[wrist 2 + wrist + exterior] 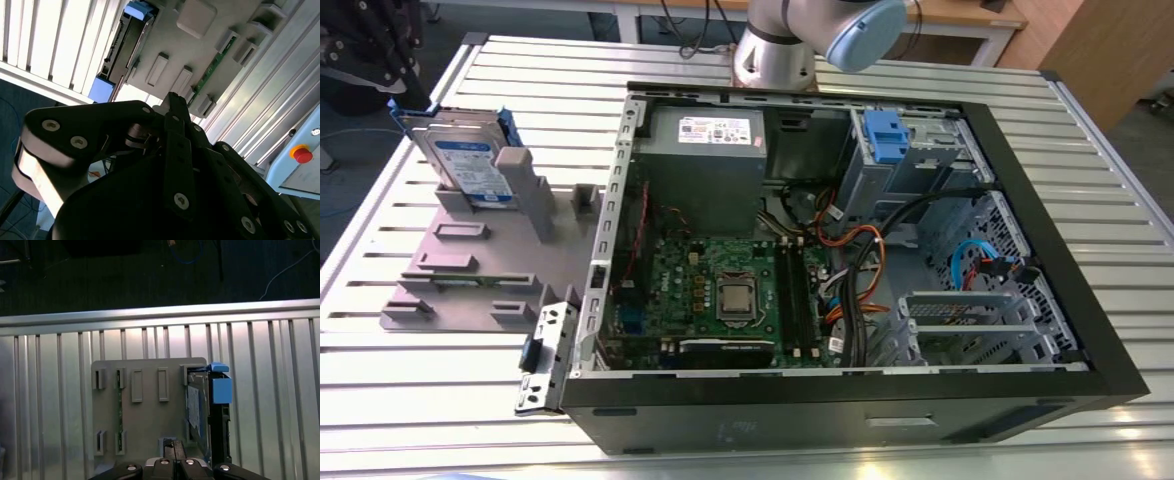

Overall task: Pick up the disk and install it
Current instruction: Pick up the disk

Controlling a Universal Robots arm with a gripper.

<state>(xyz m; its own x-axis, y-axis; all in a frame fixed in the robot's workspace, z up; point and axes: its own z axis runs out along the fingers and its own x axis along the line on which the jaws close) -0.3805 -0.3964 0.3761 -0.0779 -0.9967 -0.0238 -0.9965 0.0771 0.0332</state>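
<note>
The disk (pixel 464 160) stands on edge in the grey slotted holder (pixel 480 270), on the slatted table at the exterior view's left. It is silver with a white-and-blue label and blue rails. In both wrist views the disk (pixel 194 410) (pixel 127 40) sits at one end of the holder (pixel 145 425). My gripper (pixel 175 444) (pixel 172 100) hangs high above the holder, well apart from the disk. Its black fingers are shut together with nothing between them.
An open computer case (pixel 1041 250) lies on the table, with a grey drive bay and its blue bracket (pixel 887 135) at the back. The arm's joint (pixel 847 30) rises behind the case. A green memory stick (pixel 120 405) stands in the holder. A red button (pixel 302 153) sits on a box.
</note>
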